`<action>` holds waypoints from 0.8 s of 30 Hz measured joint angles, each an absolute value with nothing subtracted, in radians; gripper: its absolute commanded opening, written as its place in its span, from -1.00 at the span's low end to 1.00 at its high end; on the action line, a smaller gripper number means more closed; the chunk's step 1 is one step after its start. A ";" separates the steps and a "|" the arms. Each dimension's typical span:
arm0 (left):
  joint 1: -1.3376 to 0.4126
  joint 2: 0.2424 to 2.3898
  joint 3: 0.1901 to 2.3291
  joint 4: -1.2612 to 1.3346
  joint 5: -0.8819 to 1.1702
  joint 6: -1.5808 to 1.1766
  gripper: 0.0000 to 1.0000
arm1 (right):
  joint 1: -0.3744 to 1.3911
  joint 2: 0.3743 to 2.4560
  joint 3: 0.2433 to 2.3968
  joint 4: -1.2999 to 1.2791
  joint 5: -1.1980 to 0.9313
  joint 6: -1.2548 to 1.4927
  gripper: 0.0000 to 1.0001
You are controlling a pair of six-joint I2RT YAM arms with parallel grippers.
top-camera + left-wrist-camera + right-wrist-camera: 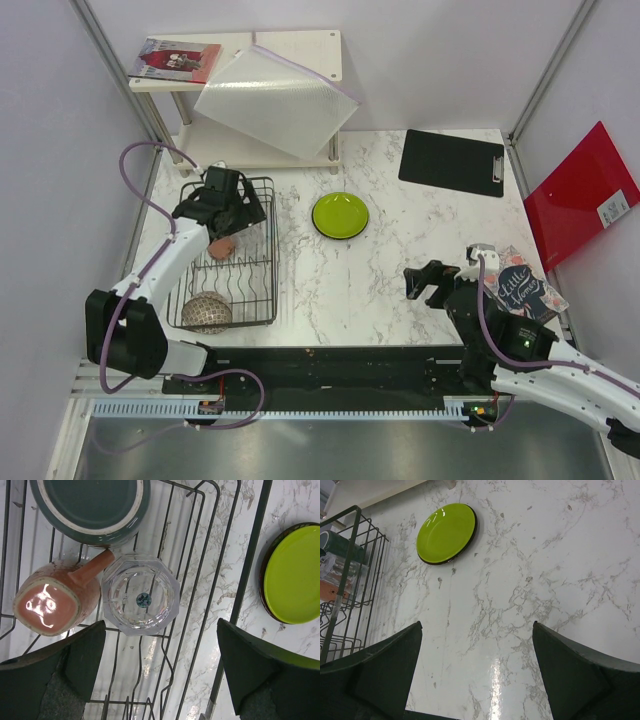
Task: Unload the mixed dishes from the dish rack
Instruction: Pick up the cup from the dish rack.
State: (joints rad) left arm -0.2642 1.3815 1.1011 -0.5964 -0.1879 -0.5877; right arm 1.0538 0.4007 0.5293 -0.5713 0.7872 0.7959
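Note:
The black wire dish rack (262,290) stands at the table's left. In it lie a brown speckled bowl (207,313) at the near end and a small pink cup (222,247). The left wrist view shows the pink cup (47,605) upside down, a clear glass (141,600) beside it and a dark grey-green mug (90,507) beyond. My left gripper (240,212) (160,670) hangs open just above the glass. The lime-green plate (340,215) (446,532) lies on the table, with a dark red-brown rim (263,582) under it. My right gripper (422,285) (477,675) is open and empty over bare table.
A white two-tier shelf (300,45) at the back left carries a book (178,58) and a translucent sheet (275,100). A black clipboard (452,157) lies at the back right, a red folder (580,195) leans at the right, and a book (520,282) lies by the right arm.

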 measured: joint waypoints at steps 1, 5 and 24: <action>-0.260 1.382 1.103 -0.597 -0.191 -0.588 0.96 | 1.054 0.406 0.529 -0.568 0.787 0.796 0.96; -0.245 1.389 1.104 -0.596 -0.193 -0.588 0.96 | 1.054 0.428 0.529 -0.555 0.787 0.791 0.96; -0.224 1.528 1.104 -0.539 -0.136 -0.587 0.34 | 1.054 0.427 0.529 -0.536 0.784 0.789 0.96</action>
